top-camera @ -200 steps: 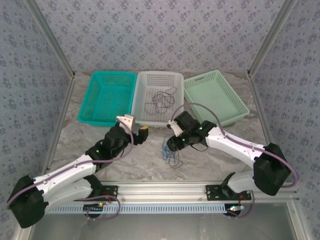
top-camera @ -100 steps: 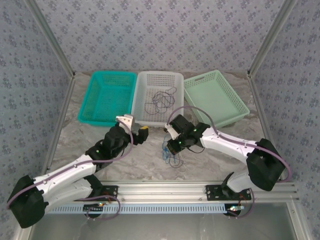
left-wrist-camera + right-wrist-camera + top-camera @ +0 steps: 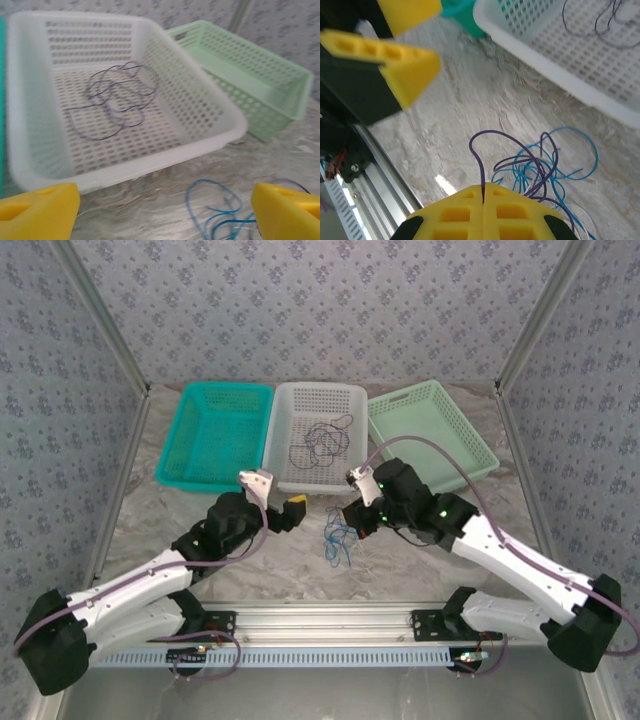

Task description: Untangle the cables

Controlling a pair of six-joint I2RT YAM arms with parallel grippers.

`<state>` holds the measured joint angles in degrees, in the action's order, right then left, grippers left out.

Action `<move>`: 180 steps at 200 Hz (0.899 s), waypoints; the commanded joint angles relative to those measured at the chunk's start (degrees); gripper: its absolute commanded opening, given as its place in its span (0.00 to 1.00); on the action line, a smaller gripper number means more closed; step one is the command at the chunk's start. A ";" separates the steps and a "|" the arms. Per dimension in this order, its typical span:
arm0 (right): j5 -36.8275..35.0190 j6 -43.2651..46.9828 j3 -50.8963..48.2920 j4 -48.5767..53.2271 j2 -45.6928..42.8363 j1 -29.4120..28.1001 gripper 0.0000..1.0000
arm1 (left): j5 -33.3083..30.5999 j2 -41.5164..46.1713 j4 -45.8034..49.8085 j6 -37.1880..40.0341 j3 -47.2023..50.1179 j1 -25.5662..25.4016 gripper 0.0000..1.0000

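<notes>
Right tool (image 3: 483,192) pinches purple cable (image 3: 479,165), left tool (image 3: 165,207) spread wide; lift slowly, blue cables (image 3: 522,170) look snagged on it

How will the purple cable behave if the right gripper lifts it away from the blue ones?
Probably floppy: the purple cable curls in loose loops out of the shut right gripper. Likely very light, since it is so thin. It seems to thread through the blue cables, so lifting may drag them along.
</notes>
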<state>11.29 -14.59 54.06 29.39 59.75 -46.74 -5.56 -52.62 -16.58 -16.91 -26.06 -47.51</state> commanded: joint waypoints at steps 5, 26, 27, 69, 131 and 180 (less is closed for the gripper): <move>-0.66 -1.12 1.25 -1.38 -2.94 1.02 0.00 | 5.99 -1.32 -7.41 3.01 0.13 -2.01 0.89; 0.54 -2.06 1.13 -3.34 -4.04 1.76 0.00 | 7.03 -2.79 -10.21 3.50 0.18 -3.47 0.89; 0.60 -2.08 1.13 -3.44 -4.07 1.75 0.00 | 7.04 -2.90 -10.35 3.52 0.16 -3.56 0.89; 1.66 -3.06 1.10 -5.52 -4.02 2.17 0.00 | 7.50 -6.91 -13.33 4.41 -1.13 -6.25 0.88; 4.40 -5.31 0.12 -8.71 -4.09 2.18 0.00 | 3.42 -12.95 -19.07 5.17 -3.95 -7.77 0.88; 5.39 -6.06 -0.10 -9.81 -4.07 2.18 0.00 | 0.56 -14.75 -23.23 5.12 -5.14 -7.96 0.88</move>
<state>15.33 -19.33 54.08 21.12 56.27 -44.86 -2.35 -67.44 -34.26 -12.47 -29.04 -54.94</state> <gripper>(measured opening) 0.059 0.882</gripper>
